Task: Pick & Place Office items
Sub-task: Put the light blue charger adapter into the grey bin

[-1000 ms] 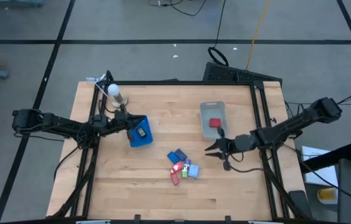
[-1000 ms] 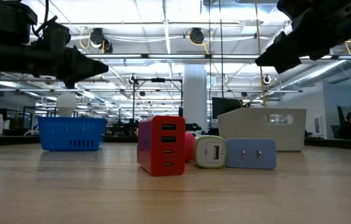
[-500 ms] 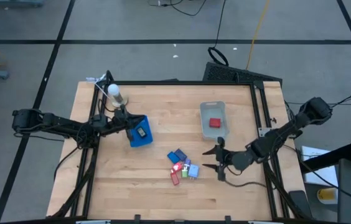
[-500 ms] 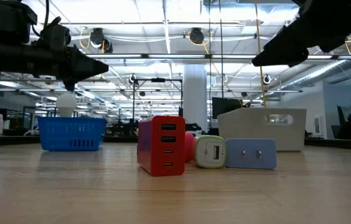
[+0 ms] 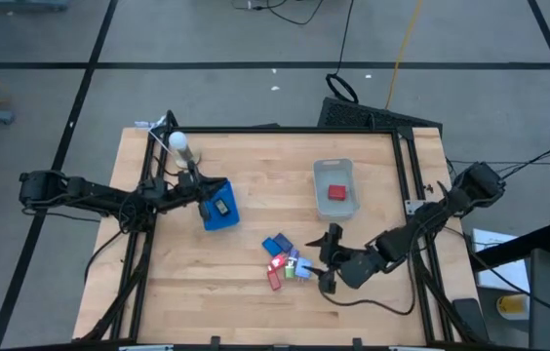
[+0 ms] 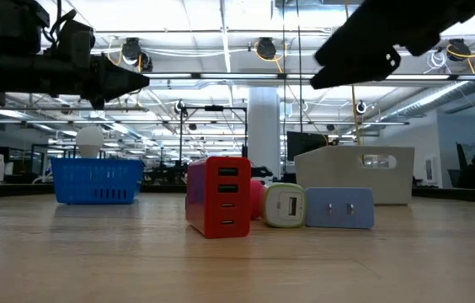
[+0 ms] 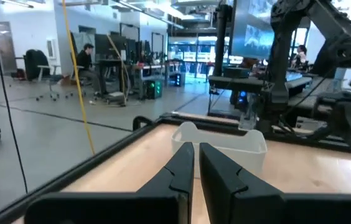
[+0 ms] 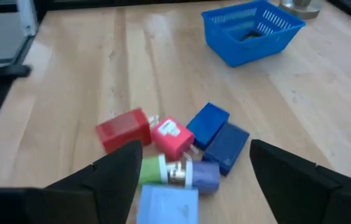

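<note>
The office items lie in a tight cluster (image 5: 286, 261) on the wooden table: a red block (image 8: 122, 129), a pink one (image 8: 172, 137), two blue ones (image 8: 216, 134), a green-and-white one (image 8: 154, 167) and pale blue ones (image 8: 166, 202). My right gripper (image 5: 326, 259) hovers open just right of the cluster, above it; its fingers (image 8: 116, 168) frame the pieces without touching. A red item (image 5: 335, 192) lies in the clear bin (image 5: 334, 171). A dark item (image 5: 221, 207) lies in the blue tray (image 5: 218, 219). My left gripper (image 5: 195, 191) is shut, raised at that tray's left edge.
A white bulb-shaped object (image 5: 179, 144) stands at the far left, behind the blue tray. Dark frame rails (image 5: 404, 185) run along the table's left, right and far edges. Bare wood lies near the front edge (image 5: 255, 317).
My right gripper has swung from beside the clear bin toward the table's near edge and toward the cluster. Its fingers have opened wide and its wrist has turned. The items lie as before.
</note>
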